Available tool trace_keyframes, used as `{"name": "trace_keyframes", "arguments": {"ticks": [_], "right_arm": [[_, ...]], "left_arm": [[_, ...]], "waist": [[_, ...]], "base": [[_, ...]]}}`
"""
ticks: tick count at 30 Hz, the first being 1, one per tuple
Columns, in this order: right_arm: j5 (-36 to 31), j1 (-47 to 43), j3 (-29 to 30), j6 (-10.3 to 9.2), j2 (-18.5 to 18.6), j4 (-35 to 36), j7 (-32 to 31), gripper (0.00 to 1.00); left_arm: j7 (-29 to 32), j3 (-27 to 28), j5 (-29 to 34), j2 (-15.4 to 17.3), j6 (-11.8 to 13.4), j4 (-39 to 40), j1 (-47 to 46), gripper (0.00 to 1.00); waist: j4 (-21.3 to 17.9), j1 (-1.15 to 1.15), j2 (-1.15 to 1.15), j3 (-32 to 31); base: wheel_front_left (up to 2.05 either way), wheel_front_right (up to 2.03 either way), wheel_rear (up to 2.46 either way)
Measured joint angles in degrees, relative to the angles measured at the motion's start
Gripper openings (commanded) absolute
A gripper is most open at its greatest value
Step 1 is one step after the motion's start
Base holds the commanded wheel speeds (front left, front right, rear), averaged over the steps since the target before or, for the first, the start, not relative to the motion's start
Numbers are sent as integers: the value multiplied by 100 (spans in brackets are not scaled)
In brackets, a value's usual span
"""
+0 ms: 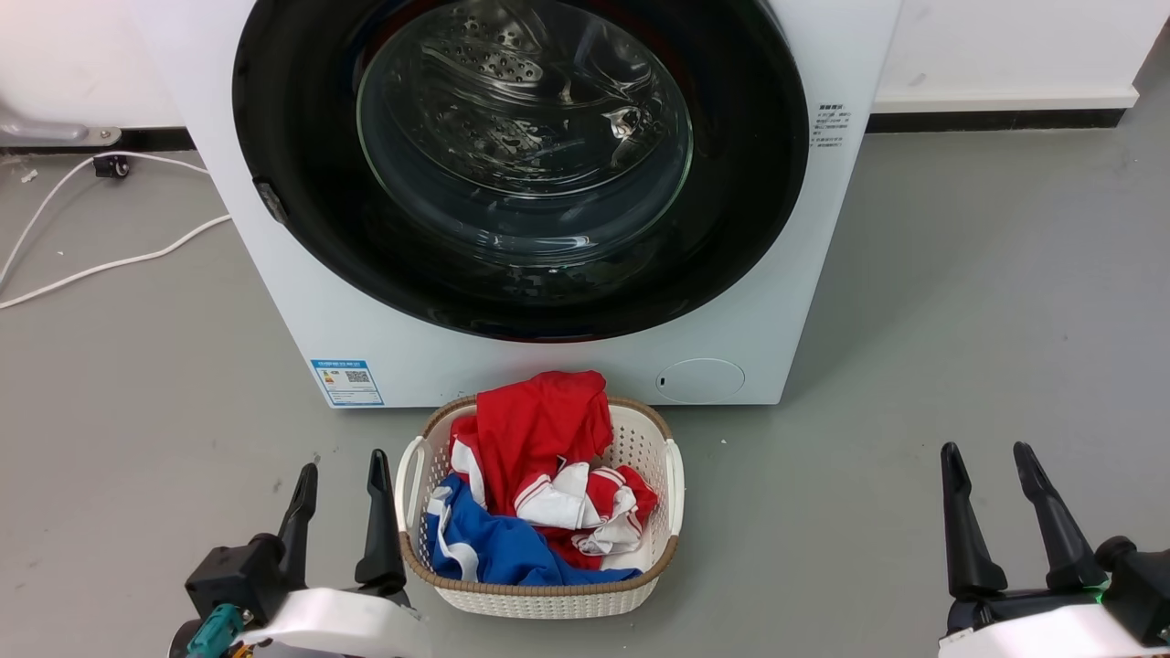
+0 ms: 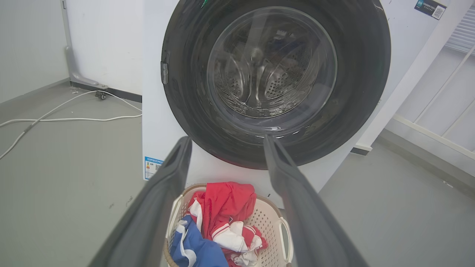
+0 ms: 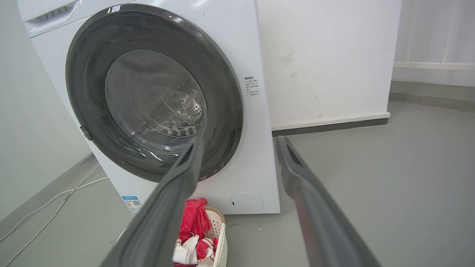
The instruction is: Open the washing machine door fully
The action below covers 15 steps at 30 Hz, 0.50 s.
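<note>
Head view, arms [image 1: 338, 621] low, fingers [image 1: 378, 512] up, left jaws, right jaws parted, empty, washing machine door [image 1: 292, 137] shut

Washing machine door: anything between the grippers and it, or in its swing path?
A laundry basket stands on the floor before the washing machine, below the closed washing machine door, nearer the left gripper than the right gripper. Both grippers have open air to the door; whether its swing clears the red clothes is unclear.

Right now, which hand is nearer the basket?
Left. The left hand sits just left of the basket; the right hand is far off to its right, across the floor.
</note>
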<state>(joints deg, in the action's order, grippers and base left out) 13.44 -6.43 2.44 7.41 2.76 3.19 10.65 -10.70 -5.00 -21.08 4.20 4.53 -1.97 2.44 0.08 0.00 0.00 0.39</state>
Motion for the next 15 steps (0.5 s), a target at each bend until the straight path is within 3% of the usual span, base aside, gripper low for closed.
{"name": "trace_keyframes", "arguments": {"ticks": [15], "right_arm": [[-682, -129, -32, 0, 2, 219, 199, 100]], "left_arm": [[-210, 58, 678, -105, -111, -81, 98, 100]], "waist": [[8, 0, 0, 25]], "base": [[0, 0, 0]]}}
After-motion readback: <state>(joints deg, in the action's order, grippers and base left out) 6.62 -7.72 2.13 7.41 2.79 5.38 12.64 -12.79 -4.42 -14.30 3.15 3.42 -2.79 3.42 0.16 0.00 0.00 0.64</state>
